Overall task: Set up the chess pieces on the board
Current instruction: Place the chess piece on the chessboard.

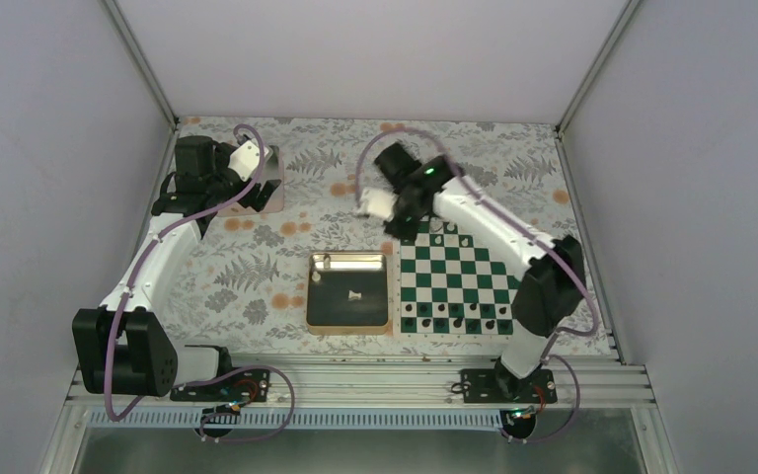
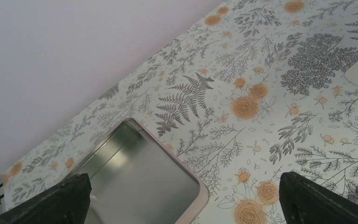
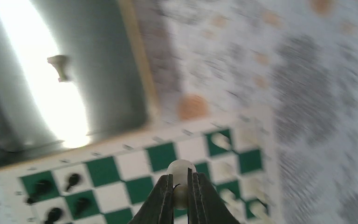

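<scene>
The green and white chessboard [image 1: 454,281] lies at the right, with black pieces [image 1: 454,321] along its near edge and white pieces [image 1: 444,229] at its far edge. My right gripper [image 3: 181,186] is shut on a small white chess piece [image 3: 181,170] and holds it above the board's far left part [image 3: 135,163]; the view is blurred. In the top view the right gripper [image 1: 402,225] hovers over the board's far left corner. Three white pieces lie in the gold-rimmed tray [image 1: 348,326]. My left gripper [image 2: 182,200] is open and empty at the far left.
A silver tin with a pink rim [image 2: 200,196] lies under the left gripper, at the table's far left [image 1: 274,188]. Two of the white pieces sit in the gold tray's far left corner. The flowered cloth [image 1: 257,267] covers the table.
</scene>
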Motion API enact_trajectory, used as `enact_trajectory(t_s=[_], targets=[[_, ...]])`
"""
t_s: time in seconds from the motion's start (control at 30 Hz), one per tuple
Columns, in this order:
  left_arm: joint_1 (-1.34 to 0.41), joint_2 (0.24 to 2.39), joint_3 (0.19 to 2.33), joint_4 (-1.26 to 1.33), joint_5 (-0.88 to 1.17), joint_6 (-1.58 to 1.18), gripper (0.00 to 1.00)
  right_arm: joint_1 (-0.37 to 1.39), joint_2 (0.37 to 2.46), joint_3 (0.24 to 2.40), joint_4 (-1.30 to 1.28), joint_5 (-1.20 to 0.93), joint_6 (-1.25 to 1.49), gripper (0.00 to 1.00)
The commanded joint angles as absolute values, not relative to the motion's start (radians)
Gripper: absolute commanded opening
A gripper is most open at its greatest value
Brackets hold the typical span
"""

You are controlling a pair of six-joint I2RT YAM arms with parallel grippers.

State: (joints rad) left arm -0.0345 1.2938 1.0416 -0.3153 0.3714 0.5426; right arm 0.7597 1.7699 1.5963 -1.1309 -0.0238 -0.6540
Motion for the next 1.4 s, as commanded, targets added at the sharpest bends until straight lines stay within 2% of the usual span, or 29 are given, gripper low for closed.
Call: enact_trajectory(t_s=[0.0,0.27,0.43,0.8,1.37], targets=[[-0.031,1.287,1.046,-0.307,0.388,0.555,1.00,0.549,1.719,1.633,-1.192,0.041,-0.727,0.06],[-0.031,1.289,1.045,-0.306,0.388,0.554,1.00,0.156,1.749,1.570,-1.134,-0.028,-0.833,0.06],[-0.031,1.294,1.049,-0.307,0.390,0.553,1.00,0.030,1.776,1.467,-1.076,-0.040,-0.855,0.07],[-0.031,1.298,1.048,-0.308,0.391,0.553,1.00,-0.064,1.821,1.340,-0.980,-0.075,-0.865,0.08],[-0.032,1.301,1.052,-0.311,0.392,0.553,1.00,-0.086,1.913,1.323,-0.924,-0.103,-0.864,0.08]])
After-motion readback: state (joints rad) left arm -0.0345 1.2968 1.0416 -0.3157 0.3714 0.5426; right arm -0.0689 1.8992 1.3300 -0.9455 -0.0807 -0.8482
